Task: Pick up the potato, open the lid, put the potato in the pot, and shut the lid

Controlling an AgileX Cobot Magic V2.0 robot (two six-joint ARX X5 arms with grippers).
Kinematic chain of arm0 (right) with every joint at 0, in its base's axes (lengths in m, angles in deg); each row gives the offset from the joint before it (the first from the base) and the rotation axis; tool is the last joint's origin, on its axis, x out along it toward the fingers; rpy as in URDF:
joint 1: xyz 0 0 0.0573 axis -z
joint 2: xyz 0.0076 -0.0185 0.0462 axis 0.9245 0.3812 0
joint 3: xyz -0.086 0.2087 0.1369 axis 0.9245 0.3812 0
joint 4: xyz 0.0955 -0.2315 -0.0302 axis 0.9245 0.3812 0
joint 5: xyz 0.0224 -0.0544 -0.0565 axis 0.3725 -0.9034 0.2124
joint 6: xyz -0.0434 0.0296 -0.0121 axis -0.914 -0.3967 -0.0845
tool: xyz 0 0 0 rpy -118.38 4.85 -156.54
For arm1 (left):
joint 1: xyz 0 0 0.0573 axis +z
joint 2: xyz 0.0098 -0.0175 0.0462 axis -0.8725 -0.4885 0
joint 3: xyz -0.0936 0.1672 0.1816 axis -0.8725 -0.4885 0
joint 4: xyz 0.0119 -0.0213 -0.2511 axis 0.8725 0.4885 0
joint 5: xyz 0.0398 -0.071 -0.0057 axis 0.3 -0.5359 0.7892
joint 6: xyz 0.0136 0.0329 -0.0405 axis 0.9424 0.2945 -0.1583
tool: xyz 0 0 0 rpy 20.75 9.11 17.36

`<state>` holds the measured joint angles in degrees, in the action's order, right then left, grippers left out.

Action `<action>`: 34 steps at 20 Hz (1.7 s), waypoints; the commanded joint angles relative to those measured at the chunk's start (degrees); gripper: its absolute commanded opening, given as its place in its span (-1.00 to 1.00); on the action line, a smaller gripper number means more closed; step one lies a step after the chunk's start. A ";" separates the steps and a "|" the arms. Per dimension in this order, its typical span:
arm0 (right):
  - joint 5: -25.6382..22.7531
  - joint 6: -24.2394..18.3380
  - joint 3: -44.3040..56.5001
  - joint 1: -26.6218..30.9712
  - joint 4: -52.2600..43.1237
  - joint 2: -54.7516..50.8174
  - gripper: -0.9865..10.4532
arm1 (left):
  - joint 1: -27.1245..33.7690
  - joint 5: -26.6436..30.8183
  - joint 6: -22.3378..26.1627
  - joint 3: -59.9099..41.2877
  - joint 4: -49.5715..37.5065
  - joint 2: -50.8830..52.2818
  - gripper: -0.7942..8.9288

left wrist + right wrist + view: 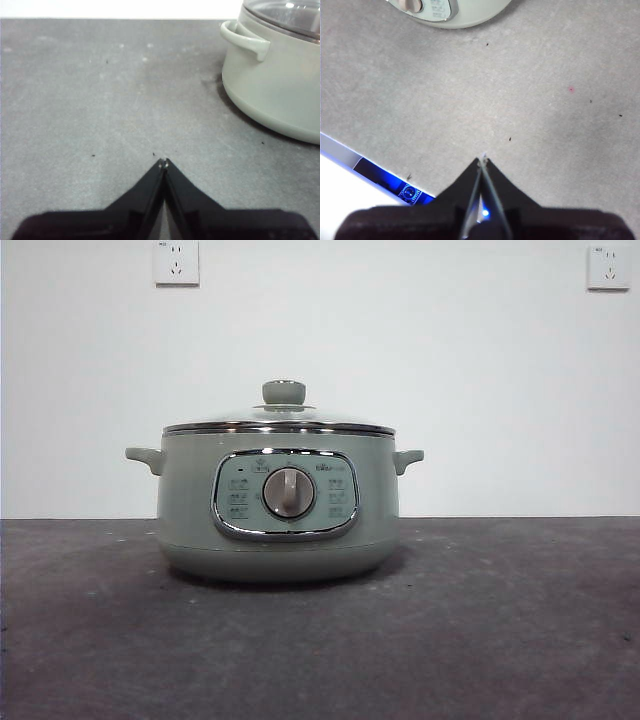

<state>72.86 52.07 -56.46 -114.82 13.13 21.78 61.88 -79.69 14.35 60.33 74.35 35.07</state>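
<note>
The glass lid (279, 418) sits fragile at frame centre; its knob (284, 392) offers the grip. Both hands, left hand (163, 161) and right hand (482, 160), are pressed together.

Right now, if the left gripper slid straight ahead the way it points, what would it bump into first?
Probably nothing: the left gripper, jaws shut, points across bare grey table. The squat sage-green pot sits off to one side of that line, though depth is unclear.

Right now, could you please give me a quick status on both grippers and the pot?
Left gripper shut, empty, beside the pot. Right gripper shut, empty, over bare table. Lid on pot. Potato not in view.
</note>
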 commanded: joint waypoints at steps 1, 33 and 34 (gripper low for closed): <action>-0.24 0.61 0.57 -0.07 -0.37 0.00 -0.82 | 0.20 0.17 -0.72 -2.16 -0.85 2.73 -0.84; -1.75 -6.54 6.86 15.85 -11.98 -11.43 -0.83 | 0.17 0.13 0.39 -5.14 -4.94 6.34 -0.84; -1.75 -6.60 10.82 20.26 -17.86 -14.82 -0.83 | 0.17 0.11 0.39 -5.16 -4.92 6.34 -0.84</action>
<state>71.33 46.62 -47.04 -95.71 -3.11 7.71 61.88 -79.55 14.21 55.81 69.63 41.43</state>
